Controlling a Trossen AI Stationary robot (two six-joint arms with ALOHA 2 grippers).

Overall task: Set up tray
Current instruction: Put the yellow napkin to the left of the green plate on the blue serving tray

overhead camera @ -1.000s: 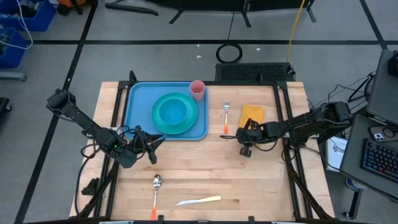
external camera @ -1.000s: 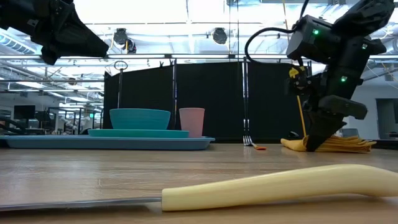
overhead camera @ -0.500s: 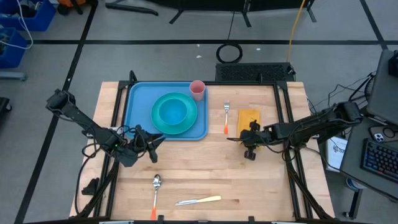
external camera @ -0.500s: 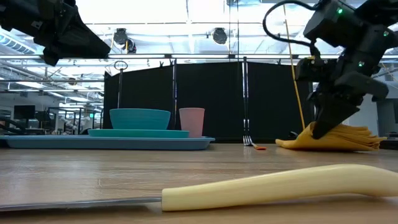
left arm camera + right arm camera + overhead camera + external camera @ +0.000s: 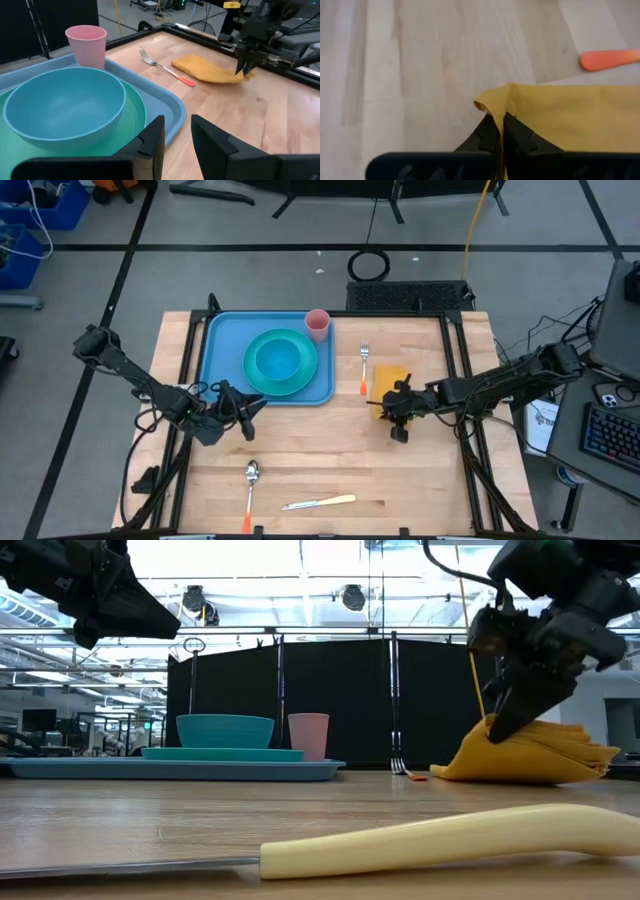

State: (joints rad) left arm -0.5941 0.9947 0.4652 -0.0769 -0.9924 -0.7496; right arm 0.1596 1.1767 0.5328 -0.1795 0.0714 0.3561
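Two arms in play, and we see the right gripper [image 5: 398,406] pinching a corner of the yellow cloth [image 5: 560,117], lifting it off the table [image 5: 420,470] near the right edge. We spot the left gripper [image 5: 252,409] partly spread, empty, just off the tray [image 5: 222,345], which sits at the table's far-left corner
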